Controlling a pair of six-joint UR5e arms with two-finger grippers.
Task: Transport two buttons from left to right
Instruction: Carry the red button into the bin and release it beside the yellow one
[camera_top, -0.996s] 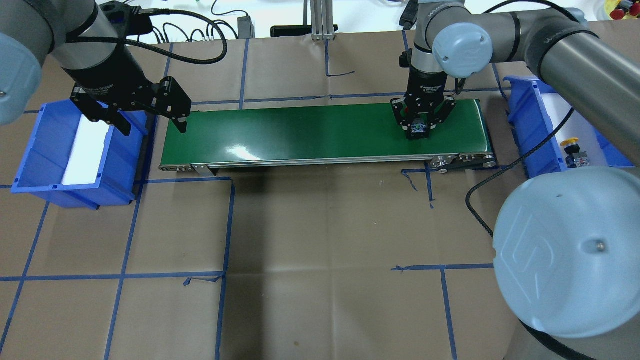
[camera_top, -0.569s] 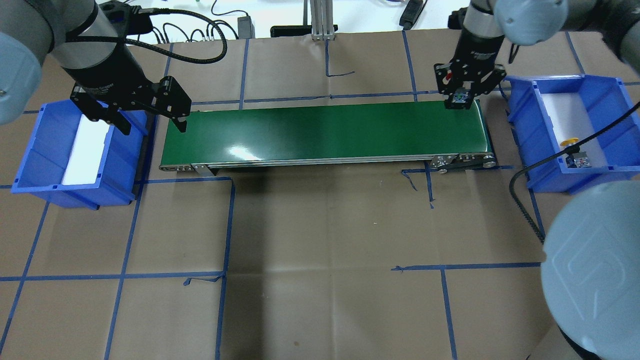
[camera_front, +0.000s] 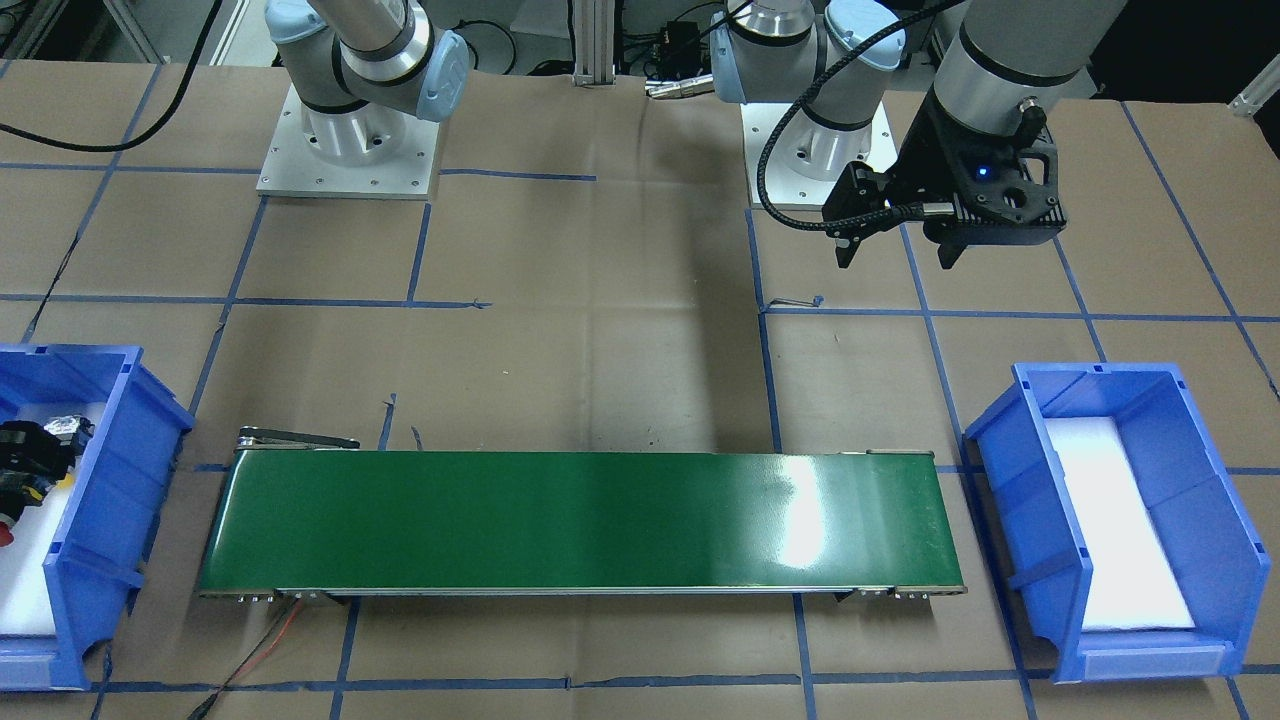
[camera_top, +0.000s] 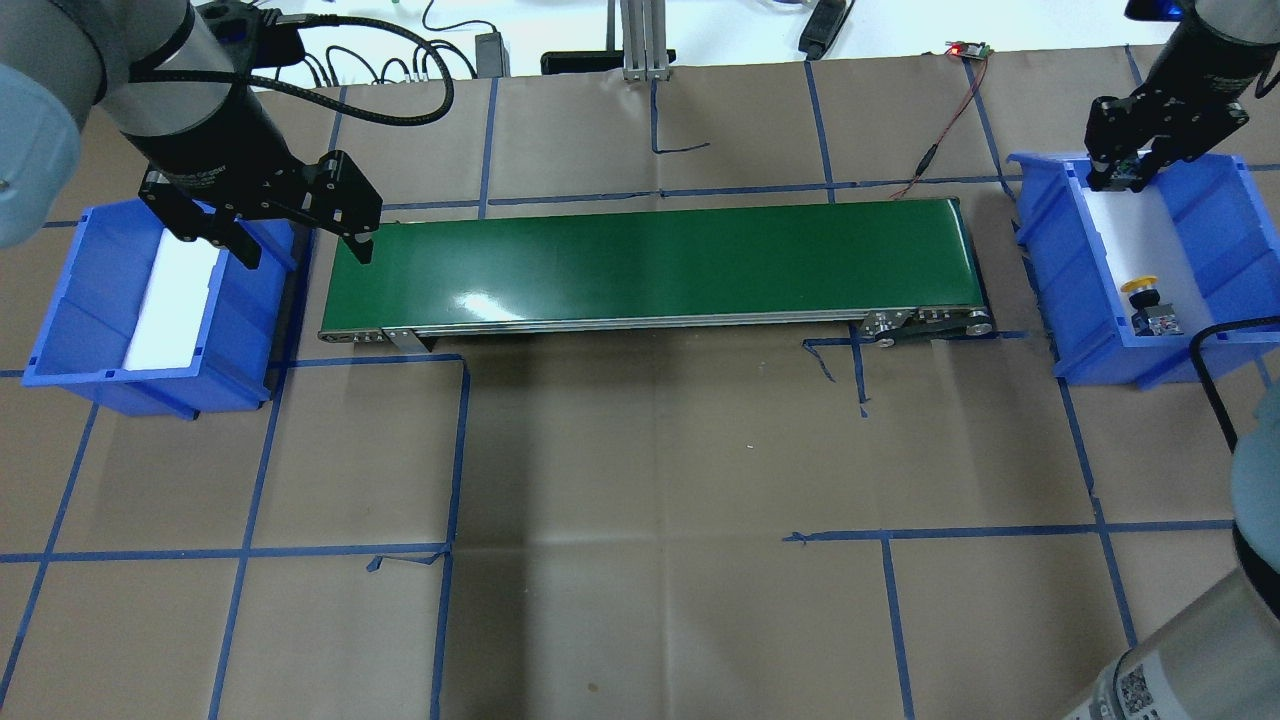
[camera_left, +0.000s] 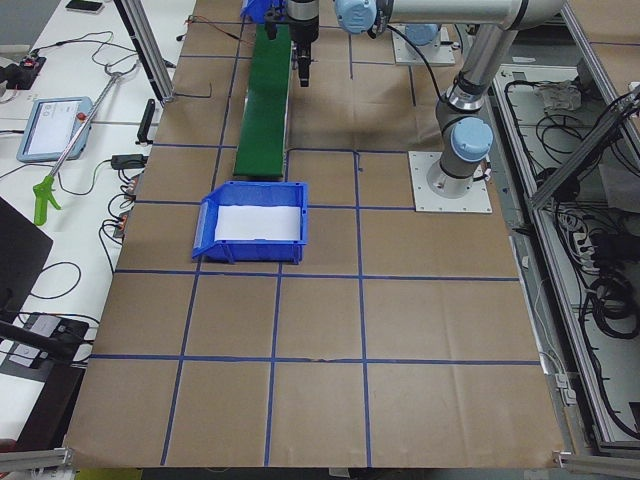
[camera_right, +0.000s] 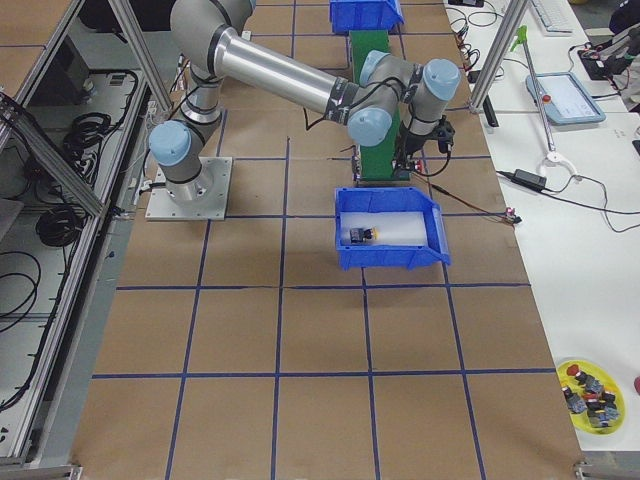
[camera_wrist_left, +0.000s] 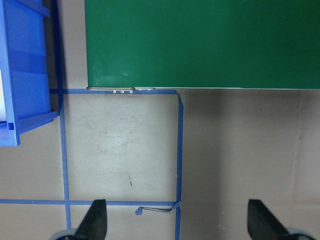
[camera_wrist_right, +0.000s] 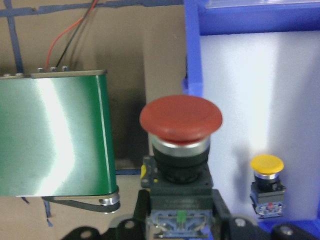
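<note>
1 yellow button (camera_top: 1140, 287) sits in the bin (camera_top: 1065, 280); right gripper (camera_top: 1122, 175) clamps the red button (camera_wrist_right: 181, 117) over its rim for release, left gripper (camera_top: 305, 255) wide.

Overhead, front views opposed, share conveyor (camera_top: 650, 260); right wrist camera close on red button (camera_wrist_right: 181, 117).

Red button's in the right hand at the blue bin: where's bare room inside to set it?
The white foam liner is bare from the far wall of the blue plastic bin, beside the right hand holding the red mushroom-cap button, to about mid-bin. The end nearest the robot is crowded: the yellow mushroom-cap button lies there.
</note>
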